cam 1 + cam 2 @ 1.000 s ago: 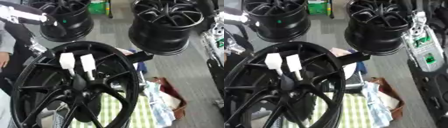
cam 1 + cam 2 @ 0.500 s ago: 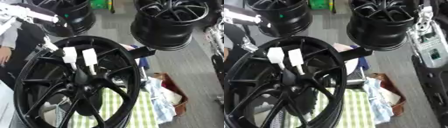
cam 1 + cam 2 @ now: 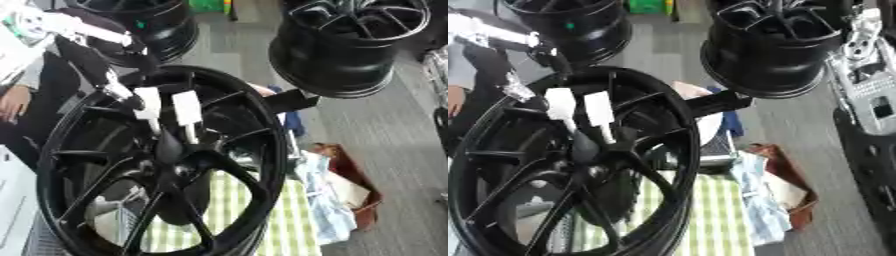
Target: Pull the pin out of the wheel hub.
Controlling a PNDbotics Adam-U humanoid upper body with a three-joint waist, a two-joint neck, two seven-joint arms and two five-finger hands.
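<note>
Because the pin (image 3: 146, 102) stands up out of the wheel hub (image 3: 179, 165) near its centre, white flat head uppermost and thin stem running down toward the dark middle, you will want to draw it along that line, up and away from the spokes, not sideways. Its long axis leans slightly toward the upper left of the view. A second white pin (image 3: 186, 111) stands just beside it on the right, nearly parallel. Your left hand (image 3: 115, 91) is the nearer one: it comes in from the upper left and sits just left of the first pin's head, close to touching. Whether its fingers are spread or curled round anything I cannot tell. Your right hand shows at the upper right of the right eye's view. Below the wheel lies a green checked cloth (image 3: 289, 225), and two other black wheels (image 3: 350, 45) stand well behind.
</note>
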